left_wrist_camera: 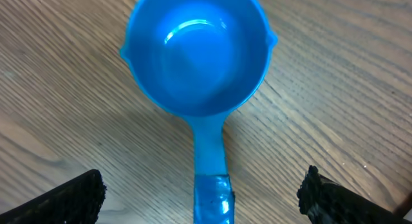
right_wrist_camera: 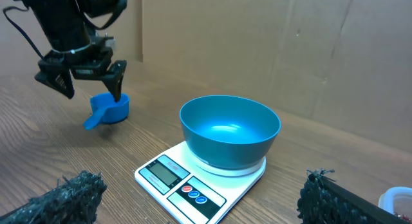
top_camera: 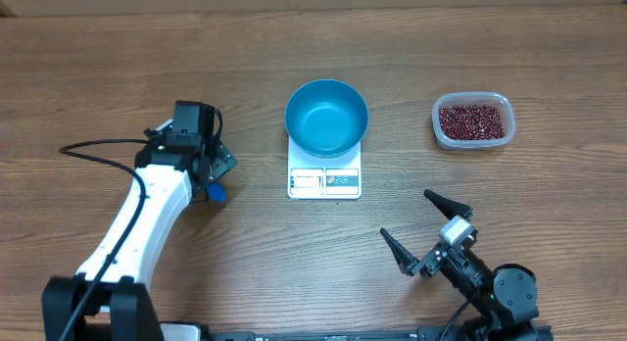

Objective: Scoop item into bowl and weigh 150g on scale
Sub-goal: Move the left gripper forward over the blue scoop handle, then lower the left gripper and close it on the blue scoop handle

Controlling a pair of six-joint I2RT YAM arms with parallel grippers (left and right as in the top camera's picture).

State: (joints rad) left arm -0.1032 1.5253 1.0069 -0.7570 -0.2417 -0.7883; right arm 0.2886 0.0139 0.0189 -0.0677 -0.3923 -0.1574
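Left wrist view: left gripper (left_wrist_camera: 199, 201) spread wide and empty, its fingers flanking the handle (left_wrist_camera: 209, 163) of the scoop (left_wrist_camera: 196, 53). The scoop looks like light, stiff, slick plastic, best pinched mid-handle. The beans (top_camera: 473, 121), loose and apt to roll, fill the tub (top_camera: 437, 113), well apart from the scoop. The empty bowl (top_camera: 326, 116) sits on the scale (top_camera: 323, 182).

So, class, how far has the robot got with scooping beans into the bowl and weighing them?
Done: the empty blue bowl sits on the white scale. In hand: the left gripper hangs open over the handle of the blue scoop, not yet gripping. Left: all scooping and weighing; the red beans lie in the clear tub. The right gripper is open and empty.
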